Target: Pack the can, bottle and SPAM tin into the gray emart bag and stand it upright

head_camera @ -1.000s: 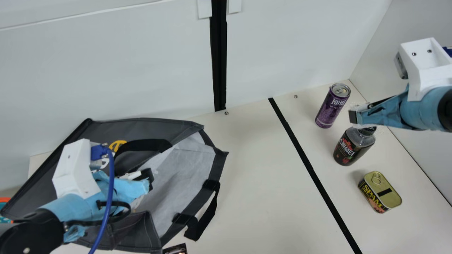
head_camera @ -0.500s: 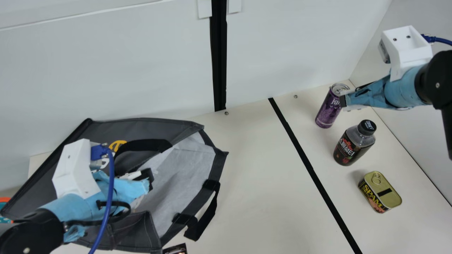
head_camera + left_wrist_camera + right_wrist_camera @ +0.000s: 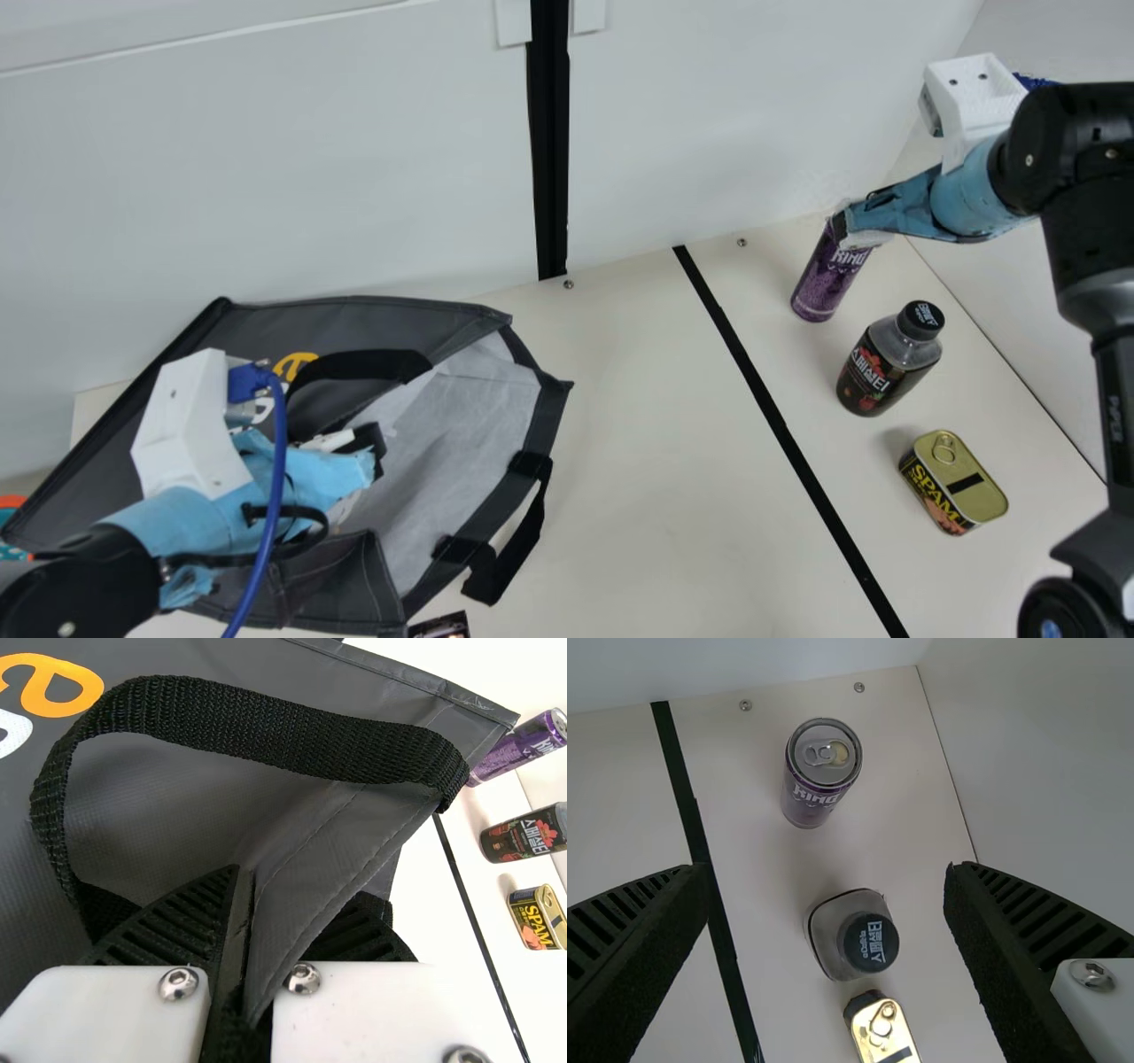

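Observation:
At the left of the main view the gray bag (image 3: 381, 319) lies on its side, mouth toward the table's middle. My left gripper (image 3: 379, 454) is at its mouth; in the left wrist view that gripper (image 3: 288, 904) is shut on a fold of the bag (image 3: 328, 855), below a handle. Over at the right, my right gripper (image 3: 855, 226) overlaps the top of the upright purple can (image 3: 824, 279). Seen from the right wrist, that gripper (image 3: 828, 873) stands open and empty above the can (image 3: 819, 771) and bottle (image 3: 842, 935). Nearer the front are the bottle (image 3: 881, 363) and SPAM tin (image 3: 952, 483).
White walls (image 3: 753, 124) rise behind and right of the table (image 3: 673, 496). A black stripe (image 3: 780, 425) runs between bag and items. One bag handle (image 3: 523, 540) hangs toward the middle. A small dark object (image 3: 440, 626) lies at the front edge, beside the bag.
My right gripper has moved from over the bottle cap toward the back wall and left, to the can's top. My left gripper and the bag have kept still.

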### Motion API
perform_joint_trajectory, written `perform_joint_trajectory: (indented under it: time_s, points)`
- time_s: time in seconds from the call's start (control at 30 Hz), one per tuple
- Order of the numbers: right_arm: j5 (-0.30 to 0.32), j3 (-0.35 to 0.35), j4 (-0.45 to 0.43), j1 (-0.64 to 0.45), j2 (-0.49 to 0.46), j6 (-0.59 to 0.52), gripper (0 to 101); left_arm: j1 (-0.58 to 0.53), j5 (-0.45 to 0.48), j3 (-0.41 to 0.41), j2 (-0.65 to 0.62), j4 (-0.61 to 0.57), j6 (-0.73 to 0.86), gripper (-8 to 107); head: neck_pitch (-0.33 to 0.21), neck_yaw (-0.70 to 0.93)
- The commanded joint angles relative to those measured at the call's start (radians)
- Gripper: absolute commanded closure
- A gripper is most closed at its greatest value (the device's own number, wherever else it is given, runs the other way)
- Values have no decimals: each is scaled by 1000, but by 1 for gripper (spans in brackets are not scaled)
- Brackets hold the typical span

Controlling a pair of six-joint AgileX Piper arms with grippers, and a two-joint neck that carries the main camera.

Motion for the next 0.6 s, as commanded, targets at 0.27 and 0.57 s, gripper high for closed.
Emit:
perform_joint_trajectory:
  time_s: [0.27,0.57]
  points:
    - [1,-84,24,-10,133,28,6,0,0,0,0,0,0,107,-21,-2]
    - [1,-175,38,-13,246,40,6,0,0,0,0,0,0,107,-21,-2]
